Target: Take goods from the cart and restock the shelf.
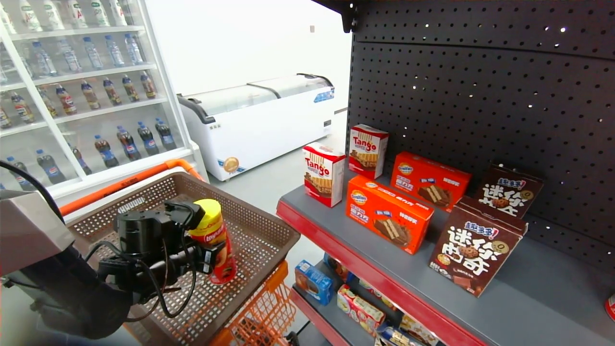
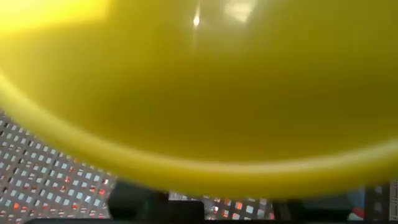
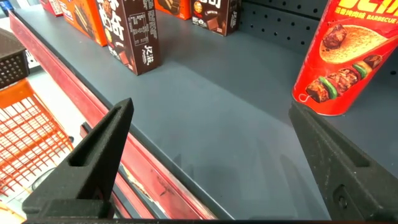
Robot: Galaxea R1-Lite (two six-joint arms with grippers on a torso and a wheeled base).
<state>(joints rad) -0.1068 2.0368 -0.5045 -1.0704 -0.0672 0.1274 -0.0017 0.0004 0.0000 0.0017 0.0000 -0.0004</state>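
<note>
My left gripper (image 1: 210,253) is opening around a chip can (image 1: 226,269). The can is red with a yellow lid (image 2: 199,93), and it stands straight up. The fingers are around its middle. The can is inside the brown cart basket (image 1: 269,226), about in the middle of it. I cannot tell if its bottom touches the basket floor. In the left wrist view the lid is very close to the camera, with the basket's holes behind it.

My right gripper (image 3: 210,111) is wide open and holds nothing. It hangs over the front part of the grey shelf (image 3: 217,81). A second can (image 3: 342,56), also red, stands upright on the shelf just beside one finger. I cannot tell if they touch.

The shelf holds two white and red wafer boxes (image 1: 324,174), two orange boxes (image 1: 388,218) and two brown boxes (image 1: 475,252), all standing. Under the brown basket sits an orange wire basket (image 1: 259,312). The lower shelf (image 1: 323,312) holds a blue box (image 1: 313,281) and more packs.
</note>
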